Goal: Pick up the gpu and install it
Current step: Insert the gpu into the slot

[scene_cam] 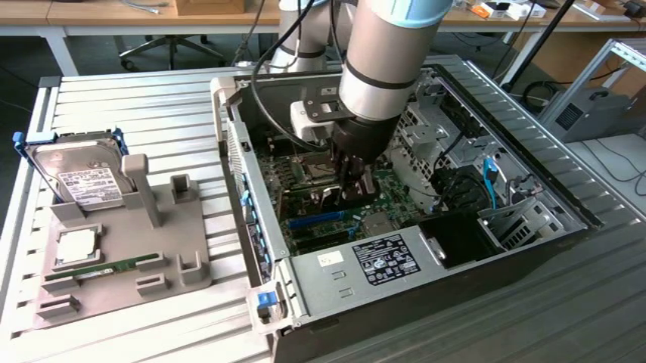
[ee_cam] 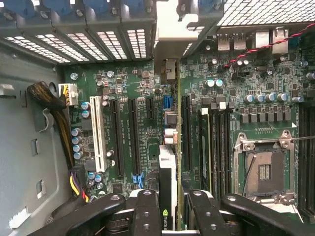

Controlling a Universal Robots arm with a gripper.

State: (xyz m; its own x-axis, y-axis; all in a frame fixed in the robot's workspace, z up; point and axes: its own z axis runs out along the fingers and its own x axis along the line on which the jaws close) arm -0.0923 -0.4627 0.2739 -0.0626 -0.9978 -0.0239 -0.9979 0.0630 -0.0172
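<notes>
My gripper (scene_cam: 349,178) is down inside the open computer case (scene_cam: 404,257), over the green motherboard (scene_cam: 394,200). It is shut on the gpu (ee_cam: 167,172), which the wrist view catches edge-on between the two black fingers (ee_cam: 146,211). The card is a thin dark board with a white and black label strip, and its silvery bracket (ee_cam: 172,34) points at the case's slotted rear wall. It hangs just above the long black expansion slots (ee_cam: 134,132). I cannot tell whether its lower edge touches a slot. In the exterior view the gpu (scene_cam: 331,198) is a dark sliver under the fingers.
A grey fixture (scene_cam: 131,249) on the slatted table at the exterior view's left holds a hard drive (scene_cam: 86,178), a processor chip (scene_cam: 78,246) and a green memory stick (scene_cam: 101,268). Inside the case are the empty processor socket (ee_cam: 266,169), a white slot (ee_cam: 98,132) and a cable bundle (ee_cam: 54,113).
</notes>
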